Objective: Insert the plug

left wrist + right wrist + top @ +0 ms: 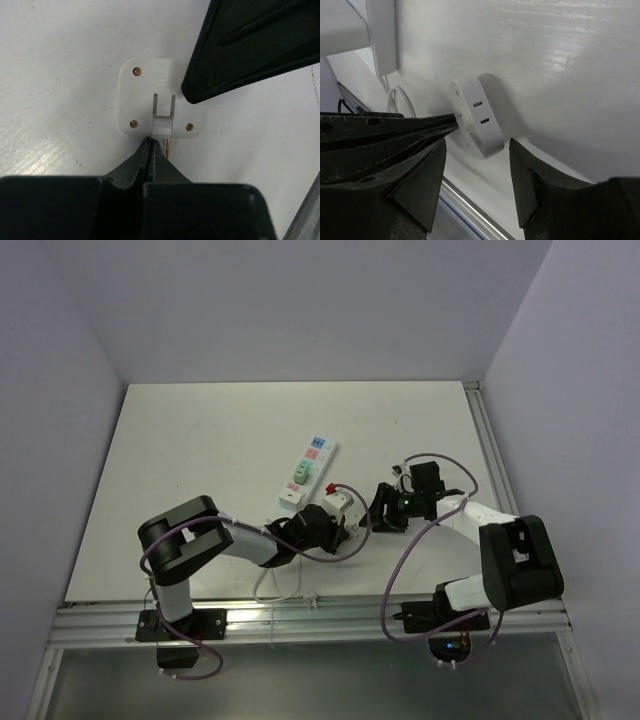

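The white plug (345, 506) is a square block with brass screws (162, 97) and two slots on its face (476, 117). My left gripper (330, 527) is shut, its fingertips (151, 143) pinching the plug's lower edge, where one brass prong shows beside them. My right gripper (385, 508) is open, its fingers standing either side of the plug (477, 146) without touching it. The white power strip (308, 472) with coloured switches lies just beyond, and its end shows in the right wrist view (375, 35).
A small red piece (331, 488) shows at my left gripper. The strip's white cable (268, 585) loops toward the metal rail (320, 618) at the table's near edge. Purple arm cables (400, 560) hang beside both arms.
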You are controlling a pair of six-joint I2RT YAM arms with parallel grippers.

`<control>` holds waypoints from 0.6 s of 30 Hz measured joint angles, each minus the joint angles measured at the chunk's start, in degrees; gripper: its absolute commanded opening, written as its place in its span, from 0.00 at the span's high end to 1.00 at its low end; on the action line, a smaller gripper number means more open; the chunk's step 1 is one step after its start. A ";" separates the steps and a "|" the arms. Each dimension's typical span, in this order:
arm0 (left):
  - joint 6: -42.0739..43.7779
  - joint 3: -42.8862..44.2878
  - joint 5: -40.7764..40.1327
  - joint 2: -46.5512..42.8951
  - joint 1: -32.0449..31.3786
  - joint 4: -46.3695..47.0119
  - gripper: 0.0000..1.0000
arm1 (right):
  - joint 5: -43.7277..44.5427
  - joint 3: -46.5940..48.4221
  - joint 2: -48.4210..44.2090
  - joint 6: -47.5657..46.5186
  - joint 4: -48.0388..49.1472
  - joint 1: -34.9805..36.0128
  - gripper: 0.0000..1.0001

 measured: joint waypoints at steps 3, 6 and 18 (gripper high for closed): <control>0.02 -0.33 -0.02 0.37 -0.17 1.49 1.00 | -0.33 -0.28 1.68 0.13 1.60 0.00 0.39; 0.09 -0.52 -0.09 0.57 -0.31 2.25 1.00 | -0.94 -0.44 2.69 0.24 2.82 -0.28 0.39; 0.63 -1.20 -1.22 0.68 -1.05 3.63 1.00 | -6.84 -1.40 7.76 2.56 9.51 -1.79 0.75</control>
